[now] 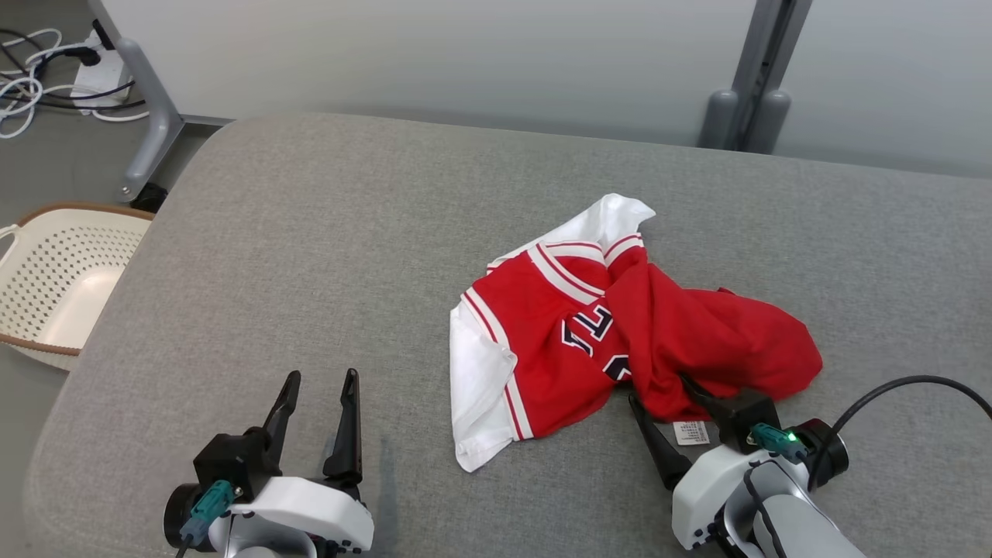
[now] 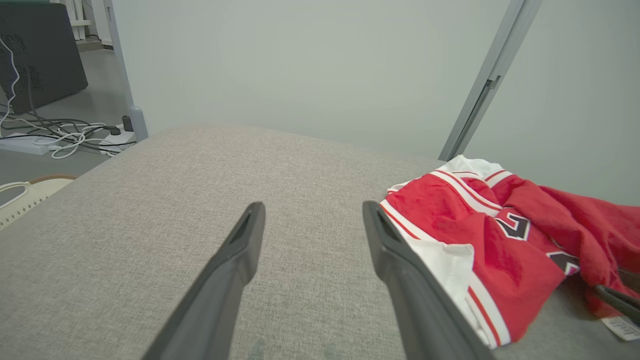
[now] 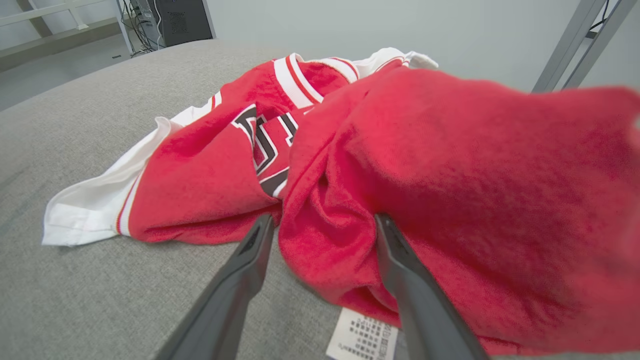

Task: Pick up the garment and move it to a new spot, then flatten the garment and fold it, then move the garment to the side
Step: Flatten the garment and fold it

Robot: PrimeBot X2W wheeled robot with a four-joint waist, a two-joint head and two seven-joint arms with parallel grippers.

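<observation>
Grey woven padding (image 1: 310, 232) covers the wide work surface, with a pale partition and grey metal posts (image 1: 756, 70) behind it. At the left edge of the head view a cream perforated basket (image 1: 46, 287) is cut off by the frame, and loose cables (image 1: 31, 85) trail out of the upper left corner.

A red-and-white jersey (image 1: 558, 333) lies crumpled right of centre. It is bunched over itself, so the dark lettering on the chest is half buried in a fold and cannot be read. Its white care label (image 1: 690, 432) pokes out at the lower edge, the print too small to make out.

The right gripper (image 1: 659, 390) sits at the lower right of the head view, jaws wide, its tips at the jersey's near hem just beside the label. In the right wrist view this gripper (image 3: 324, 220) straddles a lump of red cloth (image 3: 450, 175). The fabric bulges between the fingers and lies behind the tip of the right one. The label (image 3: 362, 340) is cut off at the bottom edge.

The left gripper (image 1: 322, 375), at the lower left, stands wide with nothing between its fingers, well apart from the jersey. In its own wrist view the gripper (image 2: 313, 207) points over bare padding, with the jersey (image 2: 480, 235) off to the right, partly hidden by one finger.
</observation>
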